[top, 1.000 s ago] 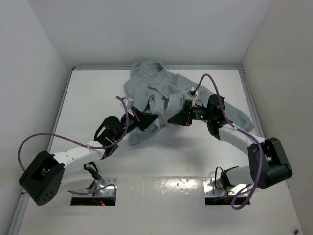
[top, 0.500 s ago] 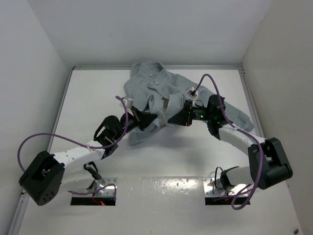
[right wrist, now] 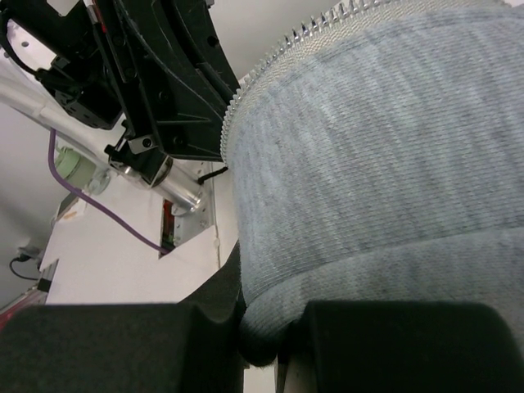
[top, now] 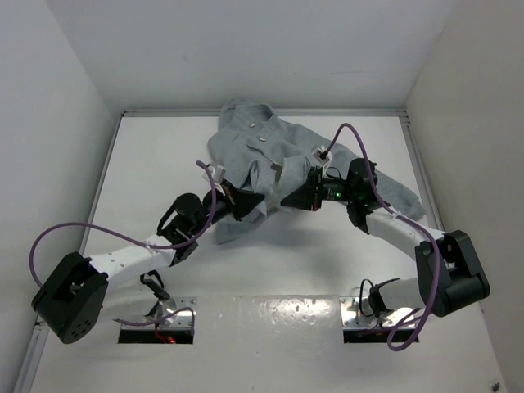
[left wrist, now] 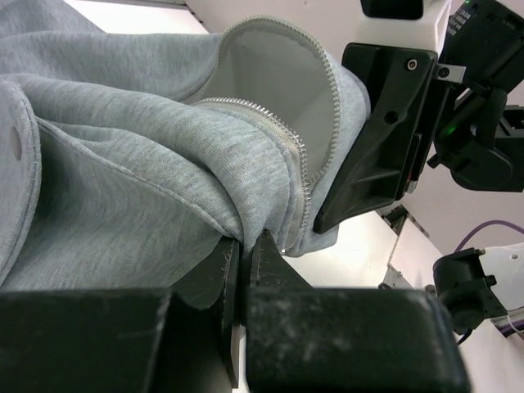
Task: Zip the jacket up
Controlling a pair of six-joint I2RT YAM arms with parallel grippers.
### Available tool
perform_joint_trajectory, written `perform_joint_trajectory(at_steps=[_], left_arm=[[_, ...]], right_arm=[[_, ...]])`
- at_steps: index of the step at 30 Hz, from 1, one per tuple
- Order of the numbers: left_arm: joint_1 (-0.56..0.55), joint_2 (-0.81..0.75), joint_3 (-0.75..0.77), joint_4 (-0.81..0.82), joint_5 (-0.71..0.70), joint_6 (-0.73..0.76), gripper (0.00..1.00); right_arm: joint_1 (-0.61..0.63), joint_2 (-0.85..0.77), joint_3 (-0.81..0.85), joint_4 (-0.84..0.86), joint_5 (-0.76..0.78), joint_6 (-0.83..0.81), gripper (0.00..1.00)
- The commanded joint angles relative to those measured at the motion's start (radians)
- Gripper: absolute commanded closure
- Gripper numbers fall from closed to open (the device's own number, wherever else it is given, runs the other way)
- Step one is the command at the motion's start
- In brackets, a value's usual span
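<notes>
From above, the jacket [top: 270, 147] lies crumpled on the table [top: 286, 262], spreading away beyond both grippers, with its hem end nearest them. The left gripper [top: 246, 205] and right gripper [top: 286, 199] face each other at that hem, close together, one on each side of the front opening.

In the left wrist view, the left gripper [left wrist: 246, 246] is pinched tight on a fold of hem right at the foot of the zipper teeth [left wrist: 315, 155]. The teeth climb up and away from its tips, curling round a flap. The right gripper [left wrist: 377, 139] sits just beyond that flap.

In the right wrist view, the right gripper [right wrist: 262, 332] is clenched on grey fleece, a toothed edge [right wrist: 270, 65] running above it towards the left gripper [right wrist: 172, 82].

Both arms seem equally near. Mating the two tooth rows' lower ends looks like the crux, and no slider is visible.
</notes>
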Motion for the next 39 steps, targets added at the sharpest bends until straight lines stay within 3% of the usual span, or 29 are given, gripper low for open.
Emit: perform_joint_trajectory(at_steps=[1, 23, 39], left_arm=[[-0.012, -0.019, 0.002, 0.05, 0.028, -0.014, 1.0], [0.028, -0.019, 0.101, 0.064, 0.011, -0.054, 1.0], [0.019, -0.019, 0.053, 0.015, 0.023, -0.054, 1.0]], right_arm=[[0.005, -0.037, 0.047, 0.093, -0.006, 0.002, 1.0], [0.003, -0.059, 0.003, 0.078, -0.009, -0.023, 1.0], [0.003, -0.056, 0.027, 0.09, -0.006, -0.015, 1.0]])
